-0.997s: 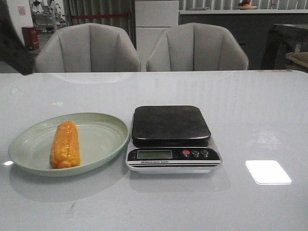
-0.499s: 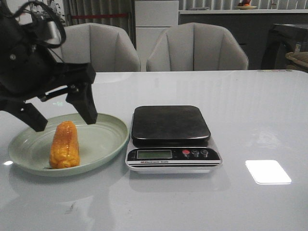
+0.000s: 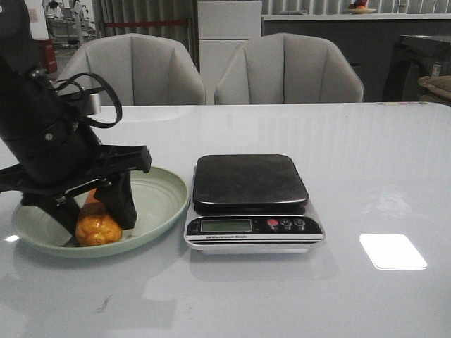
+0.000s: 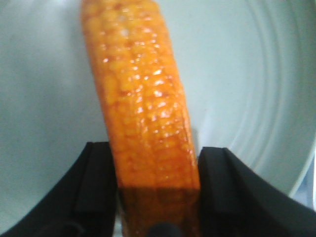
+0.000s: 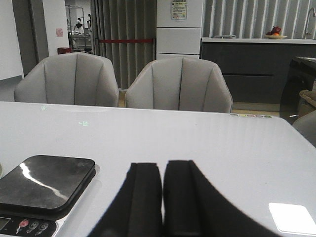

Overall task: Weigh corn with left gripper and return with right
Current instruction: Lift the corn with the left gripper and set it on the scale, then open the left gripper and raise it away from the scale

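The orange-yellow corn point(image 3: 99, 229) lies in the pale green plate point(image 3: 158, 193) at the table's front left. My left gripper point(image 3: 95, 225) is down in the plate and open, one black finger on each side of the cob. In the left wrist view the corn point(image 4: 138, 89) runs lengthwise between the fingers point(image 4: 98, 187), which stand very close to its sides, and my left gripper point(image 4: 157, 148) straddles the cob's near part over the plate point(image 4: 247, 74). My right gripper point(image 5: 163, 165) is partly open and empty above the table, right of the scale; it is out of the front view.
A black-topped kitchen scale point(image 3: 250, 183) with a display and buttons stands just right of the plate; it also shows in the right wrist view point(image 5: 44, 182). Two grey chairs point(image 3: 285, 70) stand behind the table's far edge.
My left arm came in from the upper left and dropped onto the plate; its open fingers now straddle the corn. The corn, plate and scale have not moved.
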You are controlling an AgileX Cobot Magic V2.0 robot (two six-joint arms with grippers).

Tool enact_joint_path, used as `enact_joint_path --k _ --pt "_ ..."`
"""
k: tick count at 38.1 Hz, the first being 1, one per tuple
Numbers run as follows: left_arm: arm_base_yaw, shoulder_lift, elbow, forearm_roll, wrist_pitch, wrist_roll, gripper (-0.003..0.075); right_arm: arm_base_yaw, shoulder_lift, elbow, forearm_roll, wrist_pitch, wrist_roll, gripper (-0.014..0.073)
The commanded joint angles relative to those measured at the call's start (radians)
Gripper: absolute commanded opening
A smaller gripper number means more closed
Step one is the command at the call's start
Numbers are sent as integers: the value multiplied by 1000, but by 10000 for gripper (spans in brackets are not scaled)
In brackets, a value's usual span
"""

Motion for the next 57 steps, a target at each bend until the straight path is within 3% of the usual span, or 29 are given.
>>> enact_joint_path --k 1,18,27,36,52,57 --pt "-18 -37 -93 -27 -6 -10 118 -5 -20 11 -10 -84 -7 186" --pt "-176 51 -388 -31 -41 -10 147 -5 -20 11 -10 -84 -7 186" --pt "-235 133 -469 -38 -37 -10 291 -5 -20 11 -10 -84 -7 186" --pt "-249 173 -492 -57 -20 -10 546 -5 -20 11 -10 -84 -7 186" --pt "-192 82 -530 -49 87 -10 556 -5 -20 11 -10 -84 -7 186" --pt "-169 24 -530 17 137 -10 556 -5 -20 11 -10 -84 -7 186"
